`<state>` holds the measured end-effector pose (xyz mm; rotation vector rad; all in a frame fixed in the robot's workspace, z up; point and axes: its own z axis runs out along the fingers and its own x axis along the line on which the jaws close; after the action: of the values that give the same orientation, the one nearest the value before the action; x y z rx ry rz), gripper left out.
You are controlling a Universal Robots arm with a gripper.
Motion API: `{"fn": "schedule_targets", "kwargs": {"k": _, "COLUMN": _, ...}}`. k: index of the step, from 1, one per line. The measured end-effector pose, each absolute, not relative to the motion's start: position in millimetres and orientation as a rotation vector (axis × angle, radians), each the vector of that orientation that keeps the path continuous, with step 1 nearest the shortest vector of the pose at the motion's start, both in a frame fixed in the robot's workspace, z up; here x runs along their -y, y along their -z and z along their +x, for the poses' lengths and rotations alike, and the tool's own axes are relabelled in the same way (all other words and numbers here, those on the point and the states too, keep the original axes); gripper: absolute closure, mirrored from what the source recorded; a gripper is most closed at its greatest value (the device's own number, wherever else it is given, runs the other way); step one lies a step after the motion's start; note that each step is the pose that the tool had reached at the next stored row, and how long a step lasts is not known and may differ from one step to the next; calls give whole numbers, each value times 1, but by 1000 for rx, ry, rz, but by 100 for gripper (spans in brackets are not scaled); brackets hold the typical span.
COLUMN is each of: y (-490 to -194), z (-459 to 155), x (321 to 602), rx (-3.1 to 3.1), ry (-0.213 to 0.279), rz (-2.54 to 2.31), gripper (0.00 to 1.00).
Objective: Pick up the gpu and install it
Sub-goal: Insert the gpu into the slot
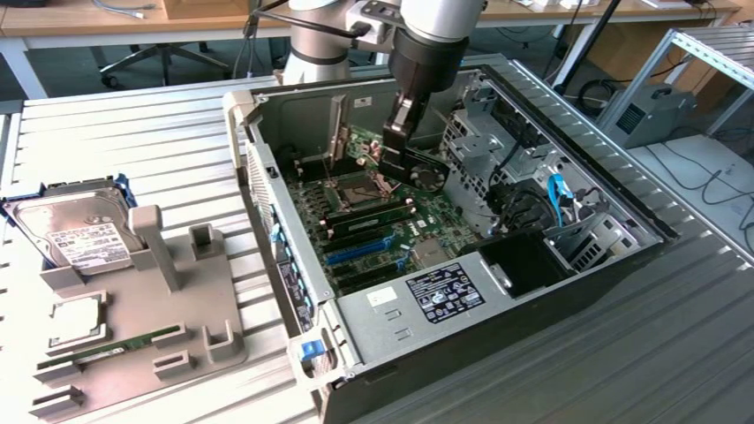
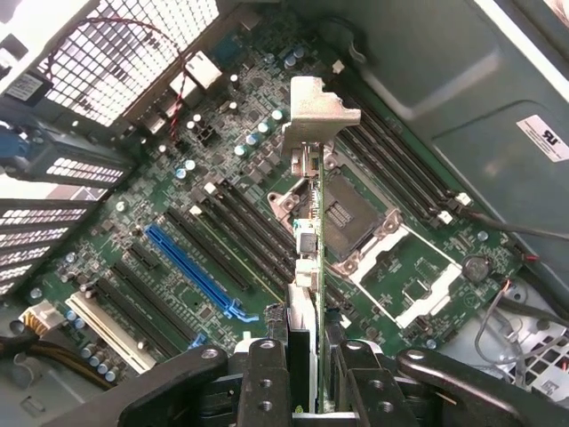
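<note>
Black-fingered, your gripper (image 2: 313, 365) is clamped on the gpu (image 2: 311, 236), the jaws standing partway closed with the card pinched between them. In the wrist view you see the card edge-on and upright, its pale metal bracket (image 2: 322, 111) at the far end. It hangs inside the open computer case (image 1: 353, 327), over the green motherboard (image 2: 178, 178), lined up between the row of black slots (image 2: 240, 231) and the CPU socket (image 2: 356, 213). The blue slot (image 2: 196, 267) lies further off to one side. You cannot tell whether the card's lower edge touches the board. On the exterior view's left, well apart from the case, sits the grey tray (image 1: 154, 353) with the hard drive (image 1: 77, 234), a processor chip (image 1: 73, 320) and the green memory stick (image 1: 118, 346) (none of them near the arm).
</note>
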<state>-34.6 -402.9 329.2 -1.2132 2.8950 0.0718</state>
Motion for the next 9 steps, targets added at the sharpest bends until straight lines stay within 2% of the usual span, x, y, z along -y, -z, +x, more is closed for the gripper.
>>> {"fn": "schedule_targets", "kwargs": {"k": 9, "y": -329, "z": -34, "x": 403, "rx": -2869, "ry": -72, "rz": -1276, "gripper": 74}}
